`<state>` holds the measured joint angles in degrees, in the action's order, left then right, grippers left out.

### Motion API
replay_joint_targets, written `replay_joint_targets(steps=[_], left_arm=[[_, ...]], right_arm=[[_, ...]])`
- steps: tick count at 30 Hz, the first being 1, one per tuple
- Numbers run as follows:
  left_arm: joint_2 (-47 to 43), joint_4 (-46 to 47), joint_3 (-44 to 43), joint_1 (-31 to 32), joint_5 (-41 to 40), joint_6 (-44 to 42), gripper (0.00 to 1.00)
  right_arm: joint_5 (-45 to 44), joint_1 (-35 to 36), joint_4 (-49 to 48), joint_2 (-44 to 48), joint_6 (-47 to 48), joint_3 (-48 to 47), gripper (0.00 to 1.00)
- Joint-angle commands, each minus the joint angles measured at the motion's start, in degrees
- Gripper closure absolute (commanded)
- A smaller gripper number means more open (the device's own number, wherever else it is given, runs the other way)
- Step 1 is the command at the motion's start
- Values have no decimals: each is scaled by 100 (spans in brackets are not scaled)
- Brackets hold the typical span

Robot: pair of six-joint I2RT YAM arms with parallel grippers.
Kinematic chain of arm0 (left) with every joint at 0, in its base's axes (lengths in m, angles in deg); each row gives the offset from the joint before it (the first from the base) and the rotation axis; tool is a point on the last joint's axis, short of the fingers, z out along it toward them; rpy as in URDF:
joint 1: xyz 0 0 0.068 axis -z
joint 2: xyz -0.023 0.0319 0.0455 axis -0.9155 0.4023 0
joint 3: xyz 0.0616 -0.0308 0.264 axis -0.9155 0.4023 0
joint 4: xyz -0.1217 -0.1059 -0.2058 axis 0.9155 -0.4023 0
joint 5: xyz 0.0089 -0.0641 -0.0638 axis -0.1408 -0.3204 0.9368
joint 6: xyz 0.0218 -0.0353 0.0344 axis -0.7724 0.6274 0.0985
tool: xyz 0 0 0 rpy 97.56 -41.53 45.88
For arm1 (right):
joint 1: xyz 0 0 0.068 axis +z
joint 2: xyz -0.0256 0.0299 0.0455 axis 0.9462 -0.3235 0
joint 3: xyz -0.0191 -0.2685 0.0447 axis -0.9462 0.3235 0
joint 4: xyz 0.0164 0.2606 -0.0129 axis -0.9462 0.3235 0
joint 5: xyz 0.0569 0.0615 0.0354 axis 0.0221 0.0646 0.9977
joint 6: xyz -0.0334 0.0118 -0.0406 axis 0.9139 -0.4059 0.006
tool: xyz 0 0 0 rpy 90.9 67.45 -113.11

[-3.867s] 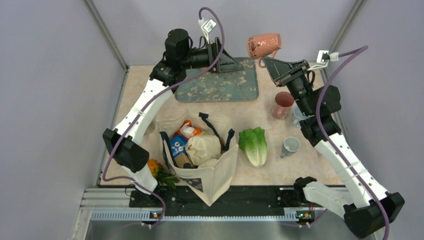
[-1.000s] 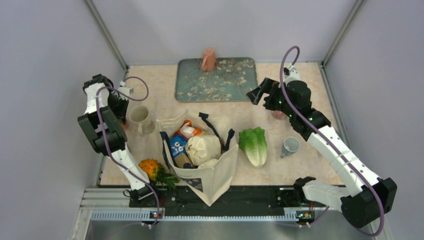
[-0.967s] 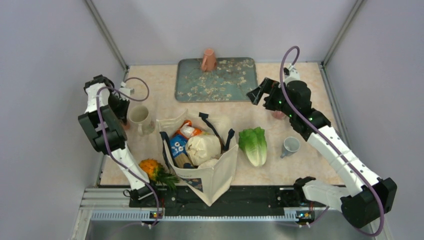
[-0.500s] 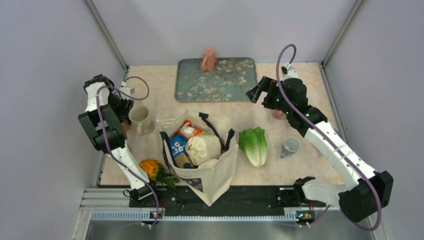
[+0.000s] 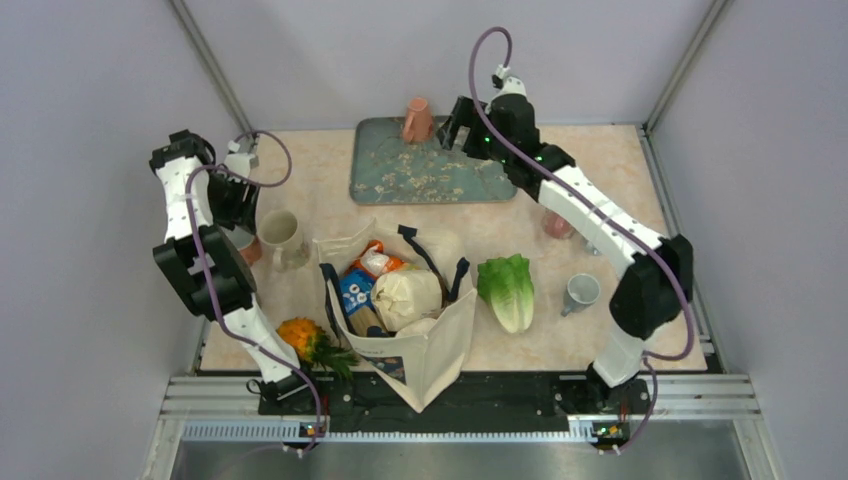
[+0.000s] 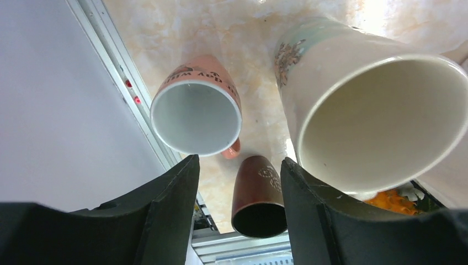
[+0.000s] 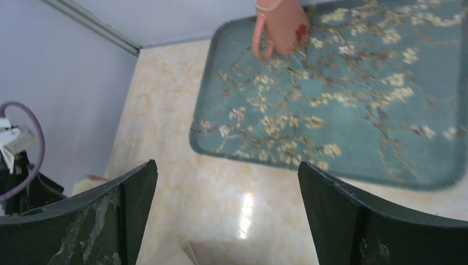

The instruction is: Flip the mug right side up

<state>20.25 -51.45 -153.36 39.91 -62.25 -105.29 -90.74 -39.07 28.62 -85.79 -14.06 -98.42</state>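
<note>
The pink mug (image 5: 417, 119) looks upside down at 12 o'clock on the tray (image 5: 440, 175); the right tool (image 7: 226, 171), wide open and empty, hovers at its 3 o'clock and must next pinch and flip it, while the left tool (image 6: 238, 165) hangs open too.

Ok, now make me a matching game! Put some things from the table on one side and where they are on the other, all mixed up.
Things:
1 pink mug
2 lettuce
3 pineapple
4 grey mug

Places:
A near-left of the tote bag
B right of the lettuce
C on the flowery tray
D between the tote bag and the grey mug

Pairs: 1-C, 2-D, 3-A, 4-B
</note>
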Motion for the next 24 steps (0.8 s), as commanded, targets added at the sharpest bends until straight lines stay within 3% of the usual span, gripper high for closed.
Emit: replay_joint_targets(steps=[1, 8, 12, 19, 21, 24], left_arm=[[-594, -229, 4, -17, 253, 45, 39], [-1016, -181, 479, -8, 684, 254, 39], [-1190, -105, 721, 3, 837, 404, 39], [-1267, -39, 869, 24, 946, 466, 39], [-1219, -1, 866, 17, 910, 499, 39], [-1111, 12, 846, 13, 912, 547, 39]], right_arm=[[468, 38, -1276, -995, -368, -764, 4], [827, -52, -1938, -3610, -1268, -3023, 19], [1004, -145, -2484, -4809, -1897, -4030, 32], [250, -177, -3123, -5681, -1876, -4504, 33], [377, -190, -3583, -5991, -1903, -4604, 34], [553, -204, -3452, -6667, -2088, -5297, 36]])
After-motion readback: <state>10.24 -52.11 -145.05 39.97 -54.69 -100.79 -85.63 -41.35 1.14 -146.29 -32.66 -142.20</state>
